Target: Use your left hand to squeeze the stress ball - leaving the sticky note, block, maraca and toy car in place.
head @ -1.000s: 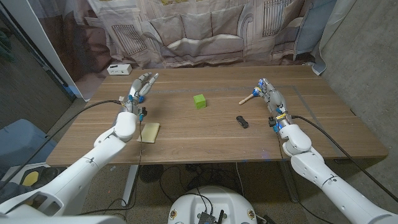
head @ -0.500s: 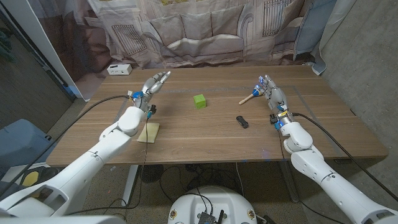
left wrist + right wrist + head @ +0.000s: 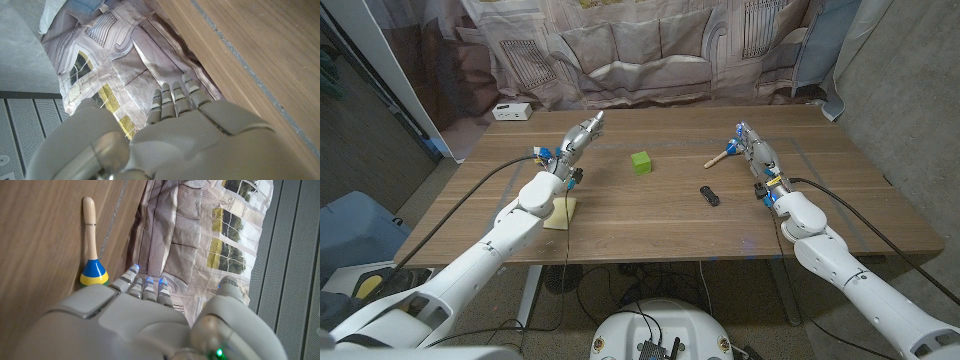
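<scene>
left hand [image 3: 576,141] raised (fingers straight), block [image 3: 640,162] beside

Worktop [image 3: 650,215]: block [image 3: 640,162] at centre; car [image 3: 709,195] right of it, nearer the front edge; maraca [image 3: 721,154] further right, just beside right hand [image 3: 757,157]; note [image 3: 560,212] front left, under left arm; left hand [image 3: 576,140] left of block; box [image 3: 511,111] at back left corner
</scene>
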You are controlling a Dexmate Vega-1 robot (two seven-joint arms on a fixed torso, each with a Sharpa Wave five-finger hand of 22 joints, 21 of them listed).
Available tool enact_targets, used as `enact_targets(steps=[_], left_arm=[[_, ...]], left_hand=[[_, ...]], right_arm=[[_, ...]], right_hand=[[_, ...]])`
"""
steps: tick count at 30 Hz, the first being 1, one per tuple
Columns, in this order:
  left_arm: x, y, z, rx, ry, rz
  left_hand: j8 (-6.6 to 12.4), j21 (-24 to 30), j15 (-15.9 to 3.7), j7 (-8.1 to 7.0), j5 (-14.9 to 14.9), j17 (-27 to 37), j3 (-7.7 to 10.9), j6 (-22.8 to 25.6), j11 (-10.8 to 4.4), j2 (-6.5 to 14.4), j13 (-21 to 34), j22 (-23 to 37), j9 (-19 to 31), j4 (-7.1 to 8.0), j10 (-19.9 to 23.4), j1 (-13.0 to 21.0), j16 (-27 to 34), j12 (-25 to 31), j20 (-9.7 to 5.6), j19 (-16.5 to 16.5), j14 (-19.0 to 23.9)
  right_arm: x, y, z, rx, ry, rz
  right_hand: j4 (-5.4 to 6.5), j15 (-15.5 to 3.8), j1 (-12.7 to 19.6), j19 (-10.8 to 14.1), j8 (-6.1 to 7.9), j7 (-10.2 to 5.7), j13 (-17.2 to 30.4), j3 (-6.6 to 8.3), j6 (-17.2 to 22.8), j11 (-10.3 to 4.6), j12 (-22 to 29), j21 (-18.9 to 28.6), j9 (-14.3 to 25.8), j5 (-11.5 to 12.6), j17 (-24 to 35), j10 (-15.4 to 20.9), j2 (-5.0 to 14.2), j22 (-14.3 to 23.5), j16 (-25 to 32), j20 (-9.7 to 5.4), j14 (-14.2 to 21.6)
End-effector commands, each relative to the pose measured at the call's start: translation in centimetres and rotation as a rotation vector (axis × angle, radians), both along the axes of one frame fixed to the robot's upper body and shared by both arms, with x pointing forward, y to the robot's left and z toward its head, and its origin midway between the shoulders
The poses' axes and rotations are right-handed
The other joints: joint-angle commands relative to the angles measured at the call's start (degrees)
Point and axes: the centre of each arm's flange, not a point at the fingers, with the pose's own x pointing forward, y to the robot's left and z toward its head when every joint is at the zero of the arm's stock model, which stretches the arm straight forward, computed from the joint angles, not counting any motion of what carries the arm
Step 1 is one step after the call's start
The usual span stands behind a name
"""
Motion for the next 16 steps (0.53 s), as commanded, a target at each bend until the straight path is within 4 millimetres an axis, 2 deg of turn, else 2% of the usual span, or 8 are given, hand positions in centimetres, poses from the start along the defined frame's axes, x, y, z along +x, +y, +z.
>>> enact_targets(steps=[1,11,16], left_arm=[[1.03,-1.76,-0.78,-0.032,0.027,-0.079],[1.07,-1.24,-1.06,-0.045,0.03,-0.052],[1.13,-1.14,-1.18,-0.04,0.03,-0.042]], left_hand=[[0.26,-0.1,0.11,-0.26,0.2,0.1,-0.24,0.3,0.2,0.0,0.1,0.1,0.2,0.14,-0.1,-0.3,0.0,0.0,0.14,0.1,0.1],[0.22,-0.2,-0.07,-0.33,0.2,0.1,-0.28,0.4,-0.18,0.1,-0.1,0.1,0.2,-0.03,0.0,-0.3,-0.1,0.0,0.13,0.0,0.2],[0.47,-0.1,-0.65,-0.72,0.2,0.1,-0.22,1.3,-0.58,0.2,-0.2,0.1,0.2,-0.31,1.0,-0.1,0.1,0.4,-0.49,0.5,0.9]], right_arm=[[0.36,0.29,-0.79,0.014,0.043,0.008],[0.86,0.58,-1.35,0.05,0.056,0.03],[0.73,0.68,-1.5,0.064,0.056,0.027]], right_hand=[[-0.02,0.1,-0.4,-0.3,0.26,0.5,0.1,-0.26,0.6,0.43,0.0,0.4,0.1,0.4,0.1,-0.1,-0.07,0.1,0.1,-1.54,-0.6],[0.0,0.33,-0.5,-0.1,0.69,0.7,0.1,-0.35,1.3,0.74,0.4,0.7,0.1,0.4,0.0,0.4,-0.05,0.1,0.5,-1.47,-0.1],[0.0,0.47,-0.6,0.3,0.94,0.74,0.1,-0.35,1.8,0.8,0.6,0.9,0.1,0.5,0.0,0.8,0.04,0.1,0.7,-1.33,0.3]])
